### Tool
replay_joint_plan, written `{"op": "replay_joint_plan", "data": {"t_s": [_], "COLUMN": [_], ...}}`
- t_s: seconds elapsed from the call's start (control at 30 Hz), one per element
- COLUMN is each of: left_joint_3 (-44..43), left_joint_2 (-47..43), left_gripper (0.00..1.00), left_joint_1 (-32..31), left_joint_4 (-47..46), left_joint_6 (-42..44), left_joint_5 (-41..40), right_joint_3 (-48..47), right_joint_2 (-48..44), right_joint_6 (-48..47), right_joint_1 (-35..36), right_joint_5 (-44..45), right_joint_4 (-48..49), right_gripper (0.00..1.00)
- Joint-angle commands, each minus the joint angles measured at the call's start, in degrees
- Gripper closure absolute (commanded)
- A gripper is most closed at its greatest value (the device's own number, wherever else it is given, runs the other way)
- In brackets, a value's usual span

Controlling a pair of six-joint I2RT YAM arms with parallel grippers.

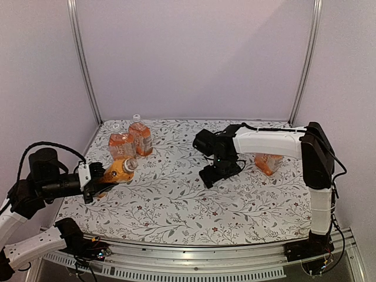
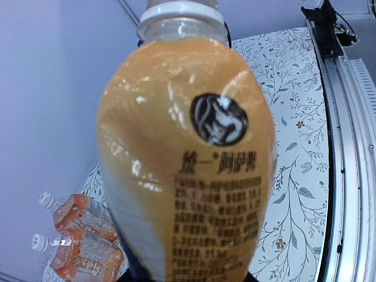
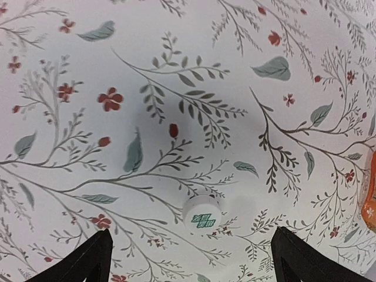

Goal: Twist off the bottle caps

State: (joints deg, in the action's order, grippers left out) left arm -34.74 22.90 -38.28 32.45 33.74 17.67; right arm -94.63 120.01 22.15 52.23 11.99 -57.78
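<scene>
My left gripper is shut on the body of a rounded orange-drink bottle, held tilted above the table's left side. In the left wrist view this bottle fills the frame and hides the fingers; a white rim shows at its neck. My right gripper hangs open over the table's middle. Below it a loose white bottle cap with a green mark lies on the cloth between the black fingertips, touching neither. Two capped bottles stand at the back left.
A further orange bottle lies behind the right arm, its edge showing in the right wrist view. The floral tablecloth covers the table. Metal posts and walls close the back. The capped pair shows past the held bottle.
</scene>
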Motion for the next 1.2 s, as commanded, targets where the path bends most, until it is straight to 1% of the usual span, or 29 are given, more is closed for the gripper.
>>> {"op": "replay_joint_plan", "data": {"t_s": [0.0,0.03,0.07,0.17,0.23,0.33,0.43,0.57,0.7,0.83,0.93,1.1,1.17], "left_joint_3": [-1.91,-1.79,-1.63,-1.29,-1.44,-1.84,-2.08,-2.18,-2.20,-2.35,-2.55,-2.78,-2.79], "left_joint_2": [0.38,0.32,0.31,0.24,0.28,0.27,0.26,0.13,0.06,0.24,0.38,0.49,0.57], "left_gripper": [0.73,0.73,0.73,0.73,0.73,0.73,0.73,0.73,0.73,0.73,0.73,0.73,0.73], "left_joint_1": [0.75,0.75,0.75,0.75,0.83,0.93,1.01,1.02,1.10,1.10,1.10,1.09,1.10], "left_joint_4": [0.16,0.06,-0.09,-0.37,-0.47,-0.33,0.02,0.29,0.28,0.29,0.32,0.31,0.33], "left_joint_6": [-1.82,-1.75,-1.73,-2.20,-2.51,-3.09,-3.06,-2.89,-2.59,-2.27,-2.18,-1.91,-1.85], "left_joint_5": [3.73,4.38,4.88,5.74,6.15,6.74,6.85,6.94,7.03,7.11,7.18,7.20,7.20], "right_joint_3": [-0.46,1.61,4.13,10.14,10.70,8.27,5.28,2.92,2.65,3.01,3.16,2.87,2.79], "right_joint_2": [-14.37,-18.71,-21.93,-27.54,-28.33,-26.84,-24.26,-21.76,-20.46,-19.54,-18.99,-18.50,-18.57], "right_joint_6": [-11.03,-15.50,-17.90,-24.47,-25.35,-27.24,-29.94,-29.64,-29.78,-29.52,-28.83,-28.34,-28.31], "right_joint_1": [9.22,11.44,13.18,17.41,19.33,22.10,23.67,23.72,23.68,23.71,23.71,23.75,23.70], "right_joint_5": [-0.82,-4.04,-7.78,-21.12,-25.69,-27.07,-26.17,-24.39,-20.92,-19.77,-18.89,-17.96,-18.04], "right_joint_4": [13.58,21.62,27.91,46.10,53.57,58.96,60.37,60.02,58.79,57.79,57.04,54.21,53.88], "right_gripper": [0.04,0.04,0.04,0.05,0.07,0.09,0.13,0.21,0.26,0.33,0.41,0.48,0.55]}}
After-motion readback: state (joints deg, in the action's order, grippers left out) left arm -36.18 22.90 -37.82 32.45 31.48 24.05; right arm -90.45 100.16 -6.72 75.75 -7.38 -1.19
